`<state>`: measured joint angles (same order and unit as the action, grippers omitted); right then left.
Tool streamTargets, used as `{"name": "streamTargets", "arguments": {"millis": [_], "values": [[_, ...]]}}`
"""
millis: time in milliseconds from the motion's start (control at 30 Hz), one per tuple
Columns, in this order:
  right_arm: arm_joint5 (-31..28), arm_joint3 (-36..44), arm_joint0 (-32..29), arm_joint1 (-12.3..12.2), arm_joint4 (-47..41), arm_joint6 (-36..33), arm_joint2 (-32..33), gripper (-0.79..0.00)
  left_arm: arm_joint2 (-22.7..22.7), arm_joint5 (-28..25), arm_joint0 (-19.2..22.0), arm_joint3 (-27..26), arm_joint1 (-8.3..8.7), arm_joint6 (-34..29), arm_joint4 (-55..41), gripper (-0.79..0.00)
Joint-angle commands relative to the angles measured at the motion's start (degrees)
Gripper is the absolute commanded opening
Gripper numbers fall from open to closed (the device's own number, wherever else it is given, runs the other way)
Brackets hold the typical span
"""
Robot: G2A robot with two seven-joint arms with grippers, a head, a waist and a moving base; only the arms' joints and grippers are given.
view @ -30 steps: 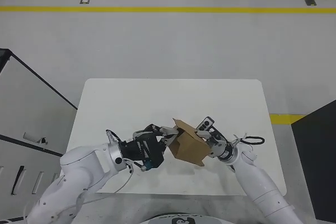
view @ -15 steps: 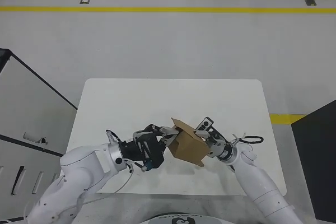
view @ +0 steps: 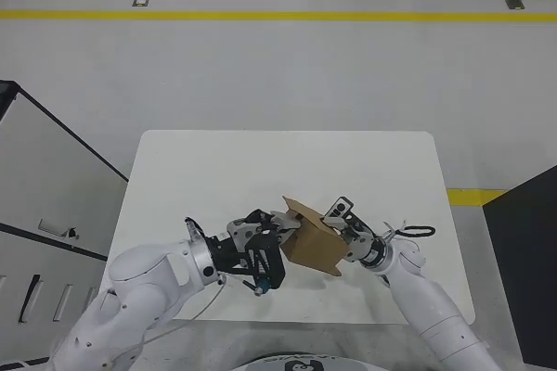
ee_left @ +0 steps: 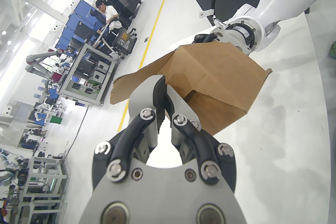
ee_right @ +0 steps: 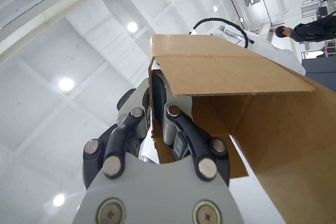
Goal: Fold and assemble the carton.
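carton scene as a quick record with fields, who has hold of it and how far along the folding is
carton: brown, tilted, over the near middle of the white table
left claw: shut on a flap edge
right claw: clamped on a wall at the opposite, open end
flaps: one sticks out unfolded beside the left claw
folding: not finished, ends not closed
contact with table: cannot tell

White table (view: 213,158) on pale floor (view: 260,74) crossed by a yellow line (view: 260,15).

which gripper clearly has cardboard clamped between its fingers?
Right gripper: the carton edge runs between its fingers. Left gripper sits at a flap, grip unclear.
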<state>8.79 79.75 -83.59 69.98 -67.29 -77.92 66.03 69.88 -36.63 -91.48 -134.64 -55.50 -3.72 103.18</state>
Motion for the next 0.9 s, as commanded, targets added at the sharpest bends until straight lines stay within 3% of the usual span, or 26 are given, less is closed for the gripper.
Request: {"name": "streamTargets", "arguments": {"millis": [0,867], "values": [[0.05,-0.01,-0.04,-0.01,-0.09,-0.09,0.00,-0.785,-0.57,-0.02,-0.01,0.00,-0.02,0.39,0.50,-0.785],[-5.28,1.09,-0.01,-0.02,0.62,-5.17,0.21,-0.785,-1.68,-1.87,0.37,0.00,-0.04,0.38,-1.35,-0.785]]}}
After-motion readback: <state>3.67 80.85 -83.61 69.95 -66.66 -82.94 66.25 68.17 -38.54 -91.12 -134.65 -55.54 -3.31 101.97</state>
